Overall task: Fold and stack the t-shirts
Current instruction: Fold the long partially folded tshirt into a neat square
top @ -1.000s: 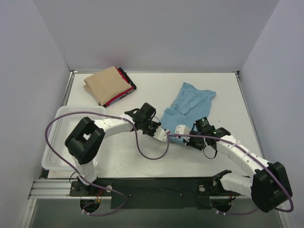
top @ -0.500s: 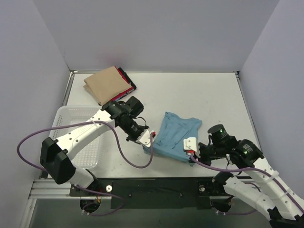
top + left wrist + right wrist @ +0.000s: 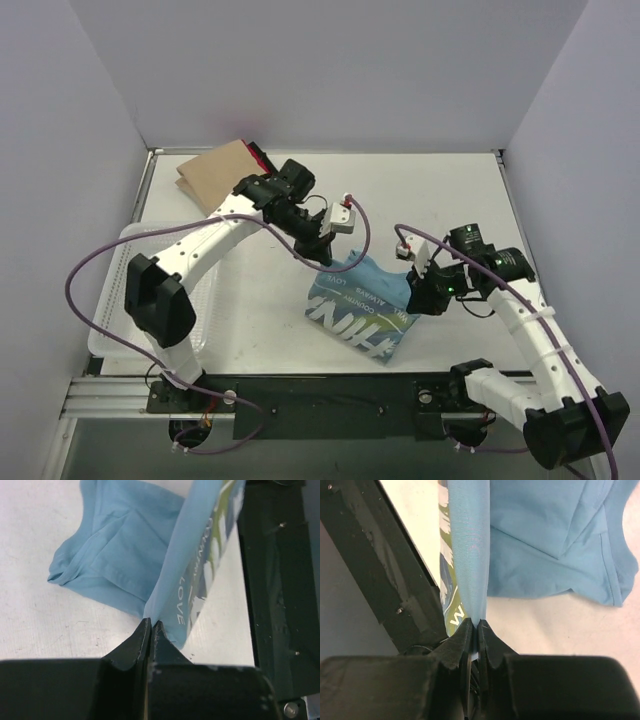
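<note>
The light blue t-shirt (image 3: 362, 312) hangs lifted over the table's front middle, its white lettering and yellow-green print facing the camera. My left gripper (image 3: 330, 258) is shut on its upper left edge; the cloth (image 3: 200, 580) runs up from the closed jaws. My right gripper (image 3: 416, 300) is shut on its upper right edge, with the cloth (image 3: 470, 555) pinched between the jaws. The tan t-shirt (image 3: 215, 180) lies folded at the back left on top of the red-and-black one (image 3: 262, 158), of which only an edge shows.
A white mesh basket (image 3: 125, 280) sits at the left front, partly under my left arm. The black base rail (image 3: 330, 400) runs along the near edge. Grey walls close in the table on three sides.
Both grippers have risen and moved back from the front edge, lifting the blue shirt off the table. It now hangs with the printed side showing instead of lying bunched.
</note>
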Controlling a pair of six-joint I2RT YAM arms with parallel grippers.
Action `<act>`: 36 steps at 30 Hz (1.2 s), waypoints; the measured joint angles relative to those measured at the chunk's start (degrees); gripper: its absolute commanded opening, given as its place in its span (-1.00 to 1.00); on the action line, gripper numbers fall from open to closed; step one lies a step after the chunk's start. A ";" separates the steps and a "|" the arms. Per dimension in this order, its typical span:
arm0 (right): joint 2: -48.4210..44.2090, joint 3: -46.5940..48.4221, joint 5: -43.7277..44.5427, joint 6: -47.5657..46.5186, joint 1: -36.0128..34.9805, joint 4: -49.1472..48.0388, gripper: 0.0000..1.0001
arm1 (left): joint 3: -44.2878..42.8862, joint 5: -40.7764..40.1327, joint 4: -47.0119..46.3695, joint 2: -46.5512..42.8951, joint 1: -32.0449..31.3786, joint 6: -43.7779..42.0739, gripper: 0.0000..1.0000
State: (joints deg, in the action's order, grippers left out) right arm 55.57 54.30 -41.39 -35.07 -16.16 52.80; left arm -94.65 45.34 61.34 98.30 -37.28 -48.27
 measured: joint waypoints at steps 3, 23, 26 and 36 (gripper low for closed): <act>4.20 0.00 0.59 2.01 3.58 -1.25 -1.00 | -2.38 -2.62 -3.06 5.38 0.11 3.93 -1.00; 31.67 9.88 9.42 5.07 15.08 -11.96 -1.00 | -21.79 -13.42 -17.51 31.23 0.33 19.96 -1.00; 33.24 9.97 10.60 5.07 15.08 -13.84 -1.00 | -22.38 -14.43 -19.63 33.18 0.28 21.33 -1.00; 43.65 14.58 13.62 5.05 15.13 -17.29 -0.98 | -23.45 -17.73 -24.13 36.63 0.24 24.85 -1.00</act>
State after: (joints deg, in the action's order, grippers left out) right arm 99.22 68.88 -27.77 -30.02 -1.04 35.51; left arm -118.10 27.62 37.21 134.93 -37.04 -23.42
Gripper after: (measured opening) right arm 0.018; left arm 0.029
